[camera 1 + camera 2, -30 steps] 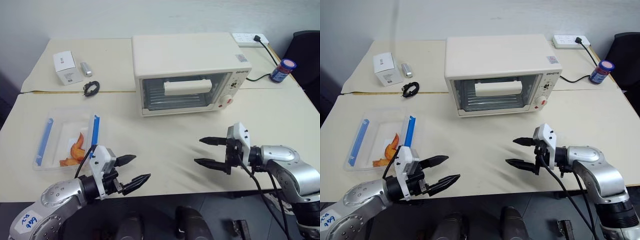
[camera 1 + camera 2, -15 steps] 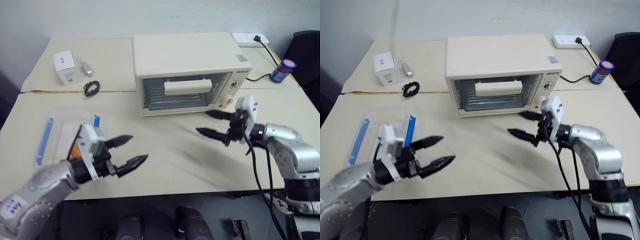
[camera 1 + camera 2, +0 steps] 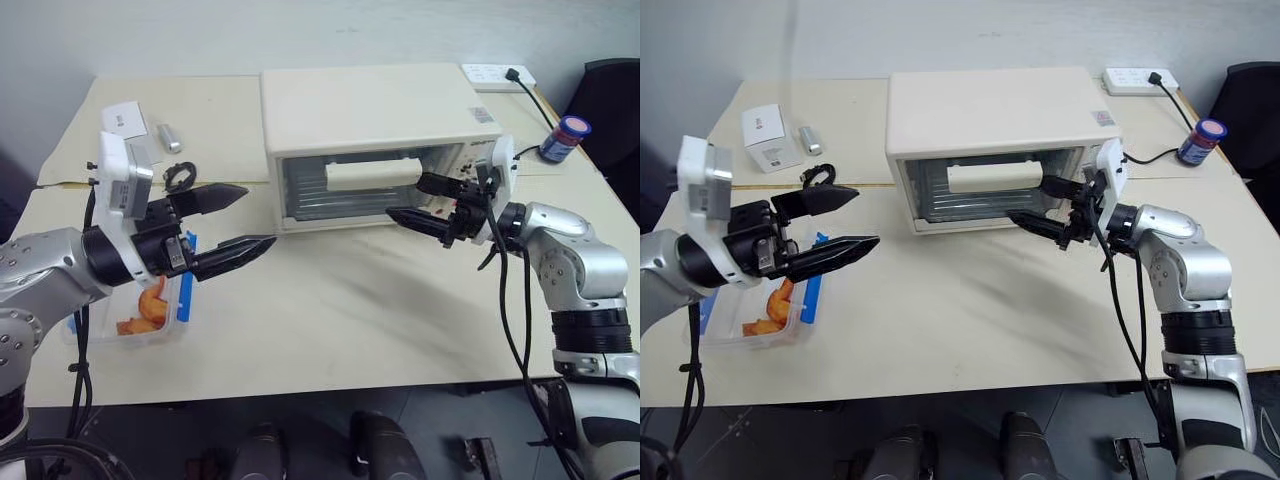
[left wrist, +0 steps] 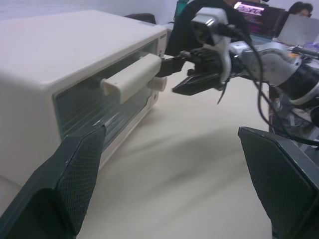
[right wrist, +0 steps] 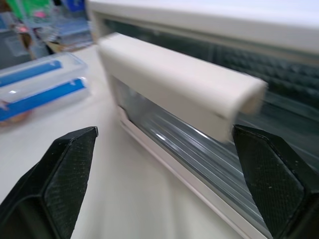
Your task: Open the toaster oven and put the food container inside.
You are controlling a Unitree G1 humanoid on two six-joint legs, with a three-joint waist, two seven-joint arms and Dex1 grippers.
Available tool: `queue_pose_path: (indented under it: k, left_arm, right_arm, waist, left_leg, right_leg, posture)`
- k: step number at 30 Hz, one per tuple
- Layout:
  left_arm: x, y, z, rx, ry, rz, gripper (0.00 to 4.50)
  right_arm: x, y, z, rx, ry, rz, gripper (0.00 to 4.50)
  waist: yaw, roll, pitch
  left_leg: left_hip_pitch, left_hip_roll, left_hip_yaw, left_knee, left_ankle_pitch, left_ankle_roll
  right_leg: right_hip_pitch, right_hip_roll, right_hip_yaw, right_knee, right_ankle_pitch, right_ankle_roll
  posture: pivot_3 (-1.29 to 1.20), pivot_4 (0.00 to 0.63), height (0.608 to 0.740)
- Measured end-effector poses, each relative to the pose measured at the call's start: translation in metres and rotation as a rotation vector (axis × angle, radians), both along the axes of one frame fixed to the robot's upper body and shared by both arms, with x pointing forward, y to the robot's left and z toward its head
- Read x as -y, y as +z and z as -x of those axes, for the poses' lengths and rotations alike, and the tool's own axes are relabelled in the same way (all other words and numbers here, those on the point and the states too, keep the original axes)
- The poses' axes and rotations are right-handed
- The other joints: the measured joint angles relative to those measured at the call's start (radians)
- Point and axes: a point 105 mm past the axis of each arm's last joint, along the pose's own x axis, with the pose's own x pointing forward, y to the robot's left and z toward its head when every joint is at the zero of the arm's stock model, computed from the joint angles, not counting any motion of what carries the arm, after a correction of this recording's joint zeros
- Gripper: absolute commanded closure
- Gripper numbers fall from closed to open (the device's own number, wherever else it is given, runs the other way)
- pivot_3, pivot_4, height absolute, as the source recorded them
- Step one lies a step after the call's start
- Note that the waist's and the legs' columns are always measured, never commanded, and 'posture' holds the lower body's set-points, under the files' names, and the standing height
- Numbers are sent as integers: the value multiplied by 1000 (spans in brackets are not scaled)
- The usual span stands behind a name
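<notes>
While both arms are rising off the surface (image 3: 330,320), right hand (image 3: 430,200), fingers apart, is nearing the closed toaster oven (image 3: 375,145) handle (image 3: 372,174); left hand (image 3: 232,220), apart, is hovering just beside the food container (image 3: 150,305). Door-opening is starting.

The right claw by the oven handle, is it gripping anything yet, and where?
Nothing is held. The right claw is open just short of the toaster oven handle, and the left claw hangs open and empty.

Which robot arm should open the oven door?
Right, probably: the open right gripper sits at the cream bar handle of the cream-white toaster oven; the open left gripper hovers farther away.
</notes>
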Motion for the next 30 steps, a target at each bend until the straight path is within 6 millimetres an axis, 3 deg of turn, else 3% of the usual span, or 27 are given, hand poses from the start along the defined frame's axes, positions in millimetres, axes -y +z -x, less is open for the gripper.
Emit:
queue_pose_path:
  k: [6, 13, 17, 21, 27, 30]
  left_arm:
    - [2, 13, -24, 62, 34, 10, 0]
    - [18, 22, -59, 126, 28, -22, 2097]
    - [28, 9, -79, 149, 17, -121, 3384]
    - [44, -11, -79, 142, -68, -194, 4482]
    - [59, -32, -75, 131, -142, -284, 4482]
    - [67, -47, -75, 119, -153, -325, 4482]
  right_arm:
    - [-3, -24, 25, -58, 69, 28, 59]
    - [-2, -40, 36, -80, 54, 51, 0]
    - [-1, -48, 37, -84, 28, 53, 0]
    - [0, -50, 36, -80, 6, 48, 0]
    - [1, -52, 40, -73, -12, 55, 0]
    - [13, -56, 49, -92, -47, 92, 0]
  waist:
    - [-1, 0, 0]
    - [-2, 0, 0]
    - [1, 0, 0]
    - [1, 0, 0]
    - [1, 0, 0]
    - [11, 0, 0]
  left_leg:
    - [0, 0, 0, 0, 0, 0]
    - [0, 0, 1, 0, 0, 0]
    - [0, 0, 1, 0, 0, 0]
    - [0, 0, 1, 0, 0, 0]
    - [0, 0, 1, 1, 0, 0]
    - [-1, 0, 1, 1, 0, 0]
  right_leg:
    - [0, 0, 0, 0, 0, 0]
    - [0, 1, 0, -1, 0, 1]
    - [0, 1, 0, -1, 0, 1]
    - [0, 1, 0, -1, 1, 1]
    - [0, 1, 0, -1, 1, 1]
    - [0, 1, 0, -1, 1, 1]
  posture:
    - [0, 150, 740]
    - [0, 150, 740]
    - [0, 150, 740]
    - [0, 150, 740]
    - [0, 150, 740]
    - [0, 150, 740]
